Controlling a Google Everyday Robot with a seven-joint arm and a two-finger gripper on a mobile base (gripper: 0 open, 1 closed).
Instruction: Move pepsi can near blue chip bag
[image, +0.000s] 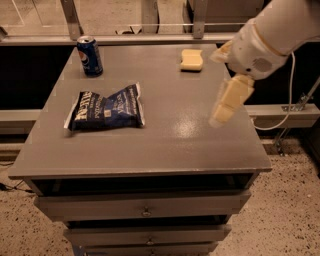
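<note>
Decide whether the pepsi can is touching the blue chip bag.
Apart. The camera view shows bare tabletop between the pepsi can and the blue chip bag. The gripper hangs over the tabletop's right side, near neither.
</note>
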